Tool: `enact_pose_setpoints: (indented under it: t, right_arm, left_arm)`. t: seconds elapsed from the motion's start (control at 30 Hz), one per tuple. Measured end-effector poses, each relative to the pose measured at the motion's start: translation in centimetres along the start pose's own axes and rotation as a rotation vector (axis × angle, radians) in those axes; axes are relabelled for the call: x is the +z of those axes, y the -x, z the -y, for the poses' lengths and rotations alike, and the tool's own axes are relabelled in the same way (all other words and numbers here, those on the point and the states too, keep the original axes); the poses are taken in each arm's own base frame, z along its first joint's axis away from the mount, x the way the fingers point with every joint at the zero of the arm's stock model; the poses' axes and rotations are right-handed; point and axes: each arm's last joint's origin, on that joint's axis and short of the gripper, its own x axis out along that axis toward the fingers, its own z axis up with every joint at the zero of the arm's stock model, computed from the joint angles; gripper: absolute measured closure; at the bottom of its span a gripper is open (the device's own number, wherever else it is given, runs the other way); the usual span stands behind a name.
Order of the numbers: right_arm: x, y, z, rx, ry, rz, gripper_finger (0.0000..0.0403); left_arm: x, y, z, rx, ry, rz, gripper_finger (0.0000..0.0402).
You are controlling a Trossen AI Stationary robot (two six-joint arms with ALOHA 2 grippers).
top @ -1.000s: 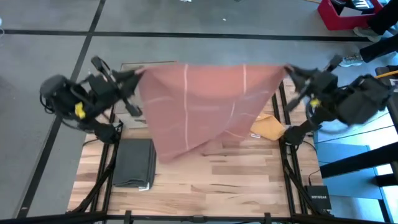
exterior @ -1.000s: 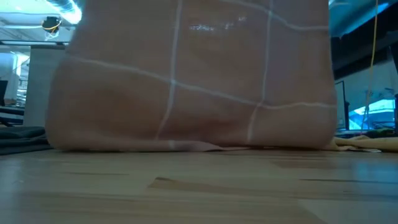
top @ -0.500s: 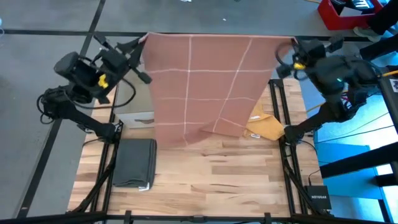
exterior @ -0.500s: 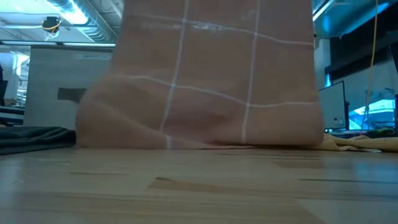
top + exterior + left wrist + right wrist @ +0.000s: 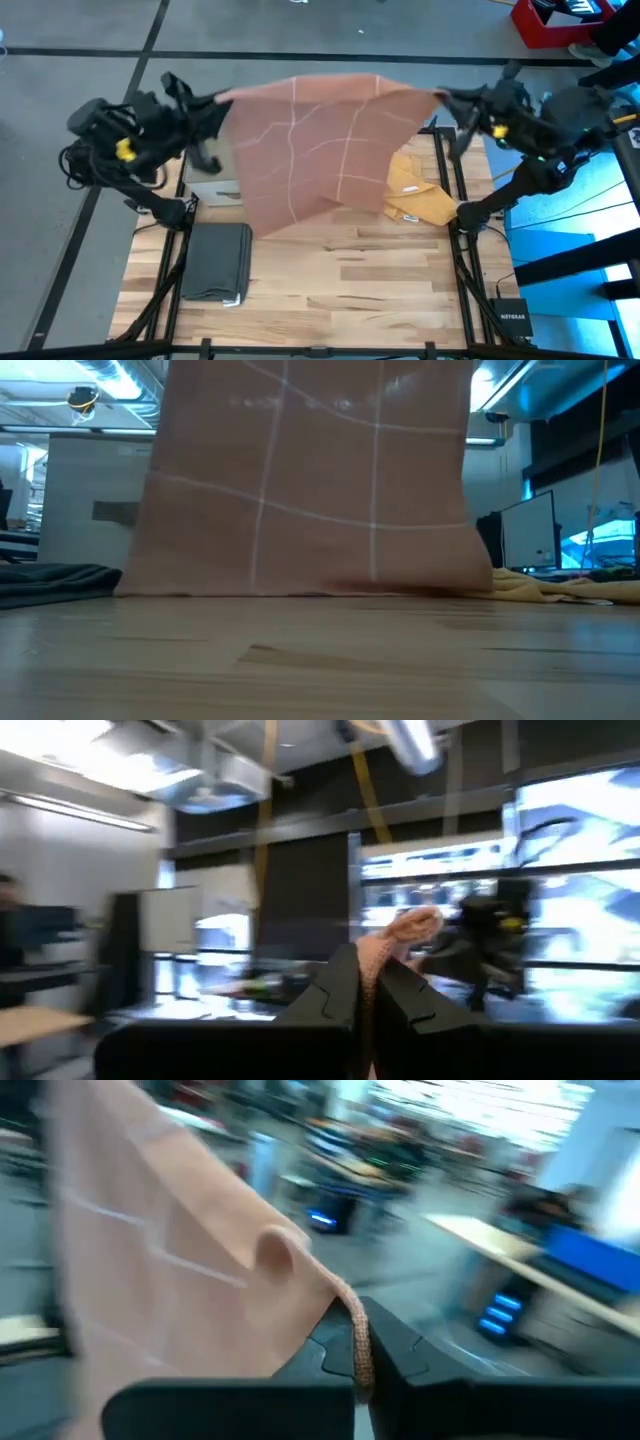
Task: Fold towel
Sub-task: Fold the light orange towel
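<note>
High view, change: half a second ago we had the pink towel point(image 5: 315, 150) stretched flat and far back; now it billows forward, its lower edge swinging over the table point(image 5: 330, 290).
High view, grip: our left gripper point(image 5: 212, 104) is clenched on one top corner, our right gripper point(image 5: 447, 100) on the other, both raised above the table's far edge.
High view, meaning: we judge this the shake-out before laying the towel down; no fold is made yet.
High view, surface: a folded grey cloth point(image 5: 216, 260) lies on the left of the wood, a yellow cloth point(image 5: 415, 195) crumpled on the right.
Low view, towel: it hangs like a curtain point(image 5: 310, 490), the hem touching or just above the boards; it has drawn in narrower than a moment ago.
Low view, room: monitors and ceiling ducting show behind.
Left wrist view: our fingers point(image 5: 335, 1000) are pinched shut on a bunched towel corner point(image 5: 400, 935); windows and the other arm lie beyond.
Right wrist view: our fingers point(image 5: 400, 1350) are closed on the towel's hem point(image 5: 357, 1342); the room is a blur.
</note>
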Motion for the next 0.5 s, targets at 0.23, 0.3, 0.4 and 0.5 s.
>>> enact_pose_setpoints:
  t: [0.23, 0.3, 0.4, 0.5]
  right_arm:
    - [1.0, 2.7, -4.0, 0.277, -0.029, 0.089, 0.0398]
    - [1.3, 3.6, -5.4, 0.339, -0.049, 0.112, 0.0398]
    - [2.0, 5.3, -7.3, 0.412, -0.104, 0.154, 0.0398]
    - [2.8, 7.1, -8.9, 0.453, -0.132, 0.203, 0.0397]
  left_arm:
    - [0.9, 2.5, 3.1, -0.201, 0.123, -0.009, 0.0399]
    - [1.1, 3.1, 3.7, -0.241, 0.166, -0.013, 0.0399]
    - [1.3, 3.9, 5.0, -0.304, 0.233, -0.018, 0.0399]
    - [1.9, 4.8, 6.2, -0.393, 0.274, 0.039, 0.0399]
